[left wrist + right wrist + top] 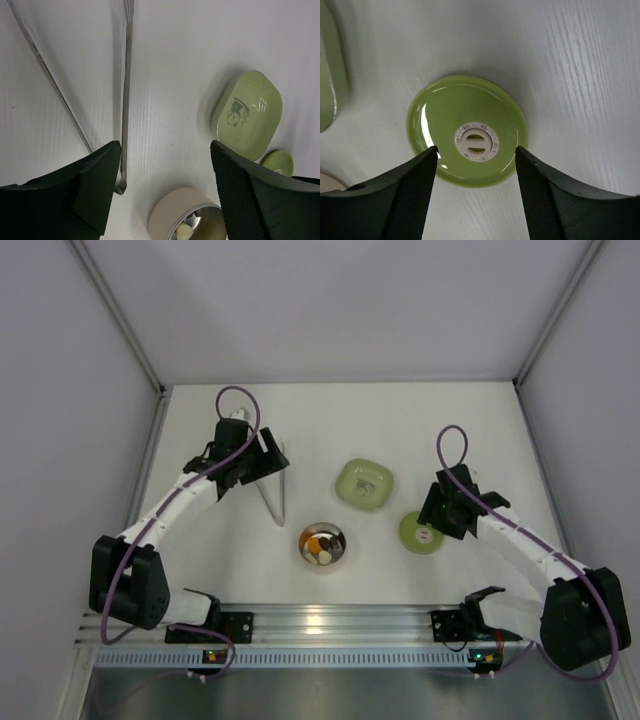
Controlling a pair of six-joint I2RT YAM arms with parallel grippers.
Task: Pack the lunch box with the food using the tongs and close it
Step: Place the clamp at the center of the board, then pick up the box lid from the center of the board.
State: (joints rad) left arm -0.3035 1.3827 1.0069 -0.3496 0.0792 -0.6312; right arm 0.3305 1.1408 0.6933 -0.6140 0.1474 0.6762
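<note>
The steel lunch box (323,545) stands uncovered near the front middle, with orange, dark and whitish food (320,543) inside; a whitish piece (185,232) shows in the left wrist view. The silver tongs (276,495) lie flat on the table left of it, joined end toward the box. My left gripper (262,465) hovers open over the tongs' arms (126,90) with nothing between its fingers. The round green lid (421,532) with a white centre spot lies right of the box. My right gripper (476,152) stands open just above the lid (470,125), a finger on either side of its near half.
A pale green rounded-square dish (364,483) sits behind the lunch box, between the two arms, and also shows in the left wrist view (247,114). Grey walls close in the table on the left, right and back.
</note>
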